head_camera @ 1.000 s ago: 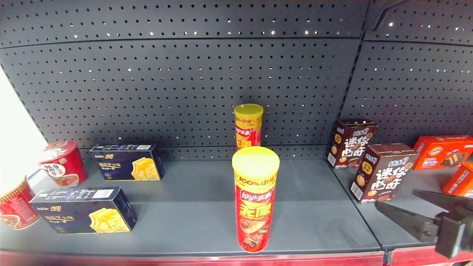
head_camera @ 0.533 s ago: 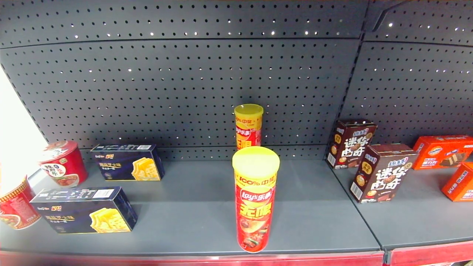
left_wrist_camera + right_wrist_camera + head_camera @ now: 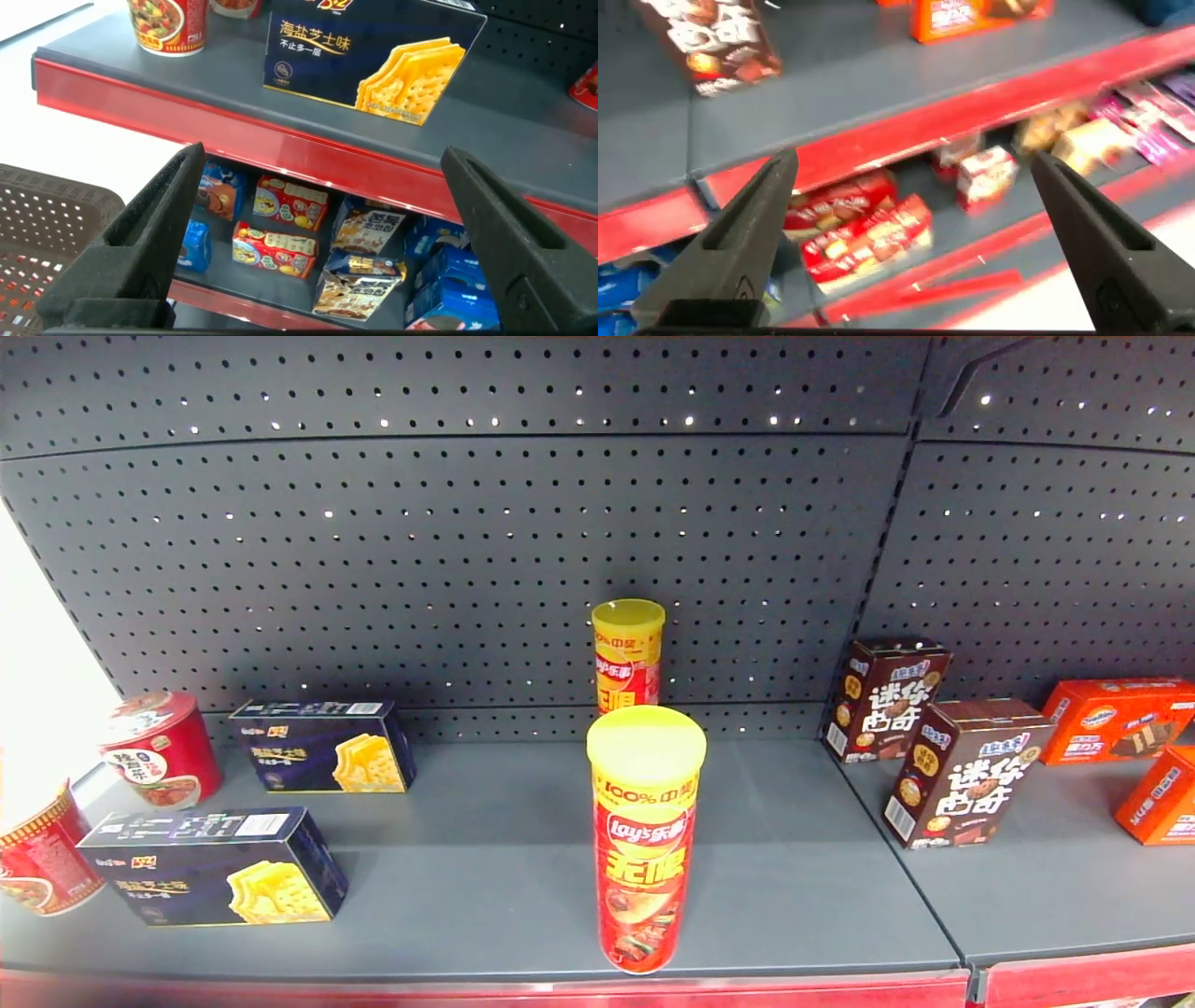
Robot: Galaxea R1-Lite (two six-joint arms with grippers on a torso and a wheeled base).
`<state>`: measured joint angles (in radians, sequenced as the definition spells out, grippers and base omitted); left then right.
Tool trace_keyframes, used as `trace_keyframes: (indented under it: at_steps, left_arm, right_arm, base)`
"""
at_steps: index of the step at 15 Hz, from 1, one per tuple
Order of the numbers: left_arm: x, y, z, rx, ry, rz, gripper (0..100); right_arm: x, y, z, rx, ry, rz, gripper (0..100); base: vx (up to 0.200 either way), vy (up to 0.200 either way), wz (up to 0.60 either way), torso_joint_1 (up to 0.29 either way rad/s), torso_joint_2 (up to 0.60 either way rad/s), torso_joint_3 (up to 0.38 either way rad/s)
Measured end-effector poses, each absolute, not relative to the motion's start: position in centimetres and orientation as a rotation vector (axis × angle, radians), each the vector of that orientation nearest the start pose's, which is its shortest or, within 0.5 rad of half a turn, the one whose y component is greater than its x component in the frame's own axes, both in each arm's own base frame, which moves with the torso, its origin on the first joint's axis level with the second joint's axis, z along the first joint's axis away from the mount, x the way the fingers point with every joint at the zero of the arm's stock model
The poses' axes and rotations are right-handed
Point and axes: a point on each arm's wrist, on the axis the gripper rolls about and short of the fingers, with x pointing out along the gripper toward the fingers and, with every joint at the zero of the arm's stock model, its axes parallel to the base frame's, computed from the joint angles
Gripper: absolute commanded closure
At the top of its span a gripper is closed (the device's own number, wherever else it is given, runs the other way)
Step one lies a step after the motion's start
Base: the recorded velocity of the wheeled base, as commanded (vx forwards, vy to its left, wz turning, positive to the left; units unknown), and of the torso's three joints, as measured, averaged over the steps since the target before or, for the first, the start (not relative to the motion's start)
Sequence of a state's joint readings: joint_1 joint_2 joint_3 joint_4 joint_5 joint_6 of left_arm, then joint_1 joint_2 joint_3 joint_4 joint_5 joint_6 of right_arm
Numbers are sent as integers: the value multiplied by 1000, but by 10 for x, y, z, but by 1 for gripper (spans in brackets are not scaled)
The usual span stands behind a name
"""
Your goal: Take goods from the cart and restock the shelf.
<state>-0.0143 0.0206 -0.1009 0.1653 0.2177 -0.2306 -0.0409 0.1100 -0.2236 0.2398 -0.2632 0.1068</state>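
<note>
The front chip can (image 3: 646, 840) stands upright at the near edge of the shelf (image 3: 803, 896), its long axis vertical. A second can (image 3: 627, 653) stands directly behind it at the far side, against the pegboard. Neither gripper touches either can.

The cart (image 3: 42, 233) shows as a corner of brown mesh, lower than the shelf's red front lip and on its near side. What lies in it cannot be seen, so neither the lie nor the long axis of the next item can be told.

The left gripper (image 3: 322, 159) is spread wide and holds nothing. It sits below shelf level, facing the red lip under the blue cracker box (image 3: 374, 56), with the cart's mesh close beside it. The right gripper (image 3: 913, 161) is likewise wide apart and empty, facing the lip beneath the brown chocolate box (image 3: 710, 42) and an orange box (image 3: 980, 19).

Judged from this, the next fetch turns on the cart lying down and nearward from both grippers, away from the shelf. The left arm seems the nearer one.
</note>
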Motion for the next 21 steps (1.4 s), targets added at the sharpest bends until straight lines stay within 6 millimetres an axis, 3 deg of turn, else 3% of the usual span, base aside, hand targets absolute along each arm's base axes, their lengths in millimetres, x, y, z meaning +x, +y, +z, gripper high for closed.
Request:
trace_keyframes:
  at_steps: [4,7,10,21]
  left_arm:
    - [-29,5,87,-72,55,209,0]
    - [-25,4,87,-11,-4,132,0]
    - [-22,0,78,67,8,-43,0]
    - [-22,0,76,7,17,-24,0]
  right_arm:
    - [-23,-1,95,31,-22,-92,0]
    - [-22,0,77,-4,12,-8,0]
    - [-23,0,76,-3,2,-4,0]
    - [-23,0,75,-3,3,-3,0]
  base:
    - [0,0,0,0,0,0]
    - [0,0,0,0,0,0]
    - [0,0,0,0,0,0]
    - [0,0,0,0,0,0]
